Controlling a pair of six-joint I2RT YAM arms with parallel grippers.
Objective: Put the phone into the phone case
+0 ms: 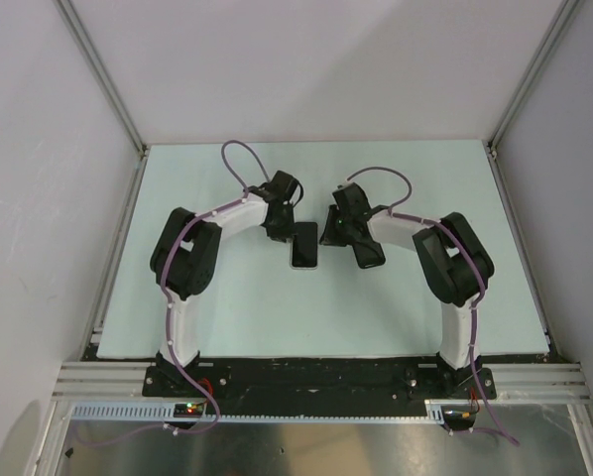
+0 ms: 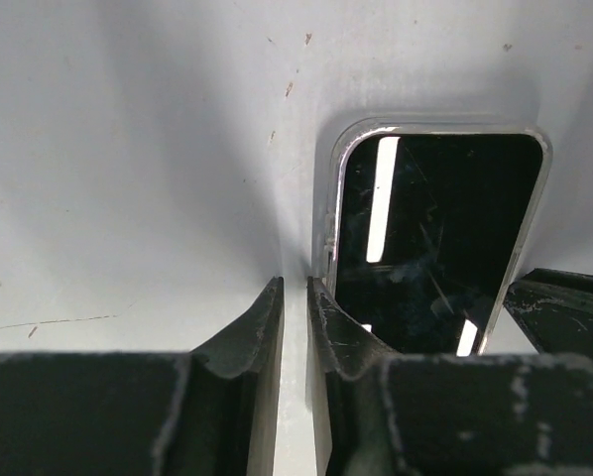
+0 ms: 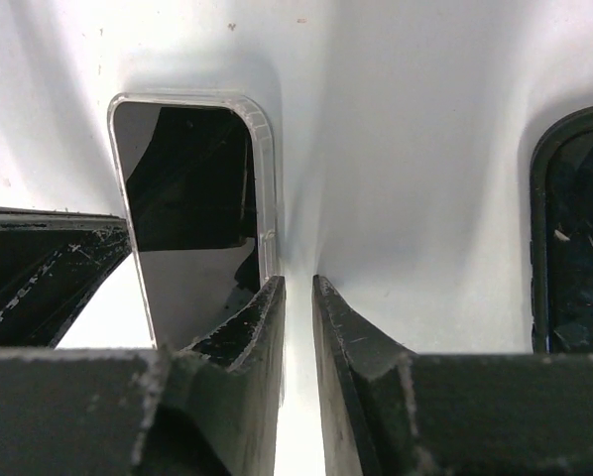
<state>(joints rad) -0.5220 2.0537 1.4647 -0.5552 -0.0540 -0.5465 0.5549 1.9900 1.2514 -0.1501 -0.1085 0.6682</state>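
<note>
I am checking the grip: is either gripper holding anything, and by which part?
Nothing is held. The left gripper and right gripper show bare table between their fingers, beside the edges of the phone.

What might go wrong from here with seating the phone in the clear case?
The left tool and right tool flank the phone at the rim of the clear case; uneven pressure might tilt it or pop an edge loose. The two tools stand close across the phone and might bump. The black-rimmed object beside the right tool might get nudged.

Overhead, two wrist close-ups sharing phone [image 1: 304,245]
</note>
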